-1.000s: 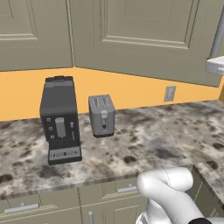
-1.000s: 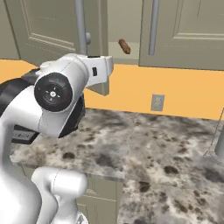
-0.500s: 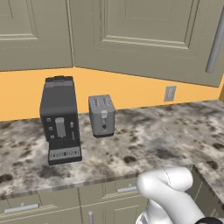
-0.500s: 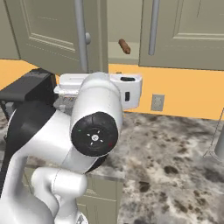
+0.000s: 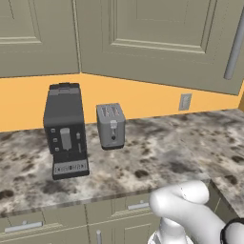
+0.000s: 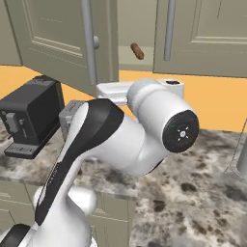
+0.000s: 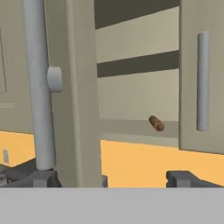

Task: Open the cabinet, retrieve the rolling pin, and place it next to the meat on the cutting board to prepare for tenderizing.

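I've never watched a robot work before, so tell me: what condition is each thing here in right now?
Left cabinet door: swung open.
Right cabinet door: closed.
Rolling pin: lying on the cabinet shelf, untouched.
Pincer: open, holding nothing, near the open door's handle.
Coffee machine: upright on the counter.
Toaster: upright, slots empty.

Taupe cabinet [image 6: 58, 43] with grey handles [image 6: 88, 43], brown rolling pin [image 7: 156, 123], orange wall [image 5: 28, 97], speckled grey-brown counter [image 5: 157, 157].
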Robot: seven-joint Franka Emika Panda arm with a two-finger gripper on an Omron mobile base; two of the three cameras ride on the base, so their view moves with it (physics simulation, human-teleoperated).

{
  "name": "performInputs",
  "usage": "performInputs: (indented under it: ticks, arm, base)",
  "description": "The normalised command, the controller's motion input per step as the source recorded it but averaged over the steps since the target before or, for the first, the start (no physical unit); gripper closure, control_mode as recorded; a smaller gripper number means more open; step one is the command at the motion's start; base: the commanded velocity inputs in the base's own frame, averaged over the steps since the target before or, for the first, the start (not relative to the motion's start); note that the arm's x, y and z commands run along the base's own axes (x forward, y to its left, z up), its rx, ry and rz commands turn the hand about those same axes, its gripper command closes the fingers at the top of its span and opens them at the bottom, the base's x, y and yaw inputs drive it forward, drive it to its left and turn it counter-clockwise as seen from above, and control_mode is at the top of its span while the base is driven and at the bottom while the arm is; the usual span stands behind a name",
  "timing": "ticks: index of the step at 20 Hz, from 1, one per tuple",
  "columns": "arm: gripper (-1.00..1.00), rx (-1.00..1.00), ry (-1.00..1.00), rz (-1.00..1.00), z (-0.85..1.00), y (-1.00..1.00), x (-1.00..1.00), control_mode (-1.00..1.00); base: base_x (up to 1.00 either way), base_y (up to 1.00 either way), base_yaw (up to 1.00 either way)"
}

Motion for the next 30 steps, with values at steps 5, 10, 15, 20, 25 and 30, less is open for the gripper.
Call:
performInputs:
  ticks: [5, 10, 15, 20, 25, 30]
  arm:
    - [-1.00, 0.01, 0.00, 0.25, -0.13, -0.02, 0.79, -1.00]
    - [-1.00, 0.00, 0.00, 0.18, -0.08, 0.00, 0.71, -1.00]
    - [-1.00, 0.00, 0.00, 0.17, -0.08, 0.00, 0.55, -1.00]
    - [-1.00, 0.00, 0.00, 0.20, -0.11, 0.04, 0.21, -1.00]
    - [-1.00, 0.00, 0.00, 0.22, -0.09, 0.28, 0.00, -1.00]
    - [-1.00, 0.00, -0.01, 0.23, -0.02, 0.79, -0.21, -1.00]
  base:
    - [0.00, 0.00, 0.00]
    - [0.00, 0.00, 0.00]
    - [0.00, 0.00, 0.00]
    - [0.00, 0.00, 0.00]
    - [0.00, 0.00, 0.00]
    - [0.00, 0.00, 0.00]
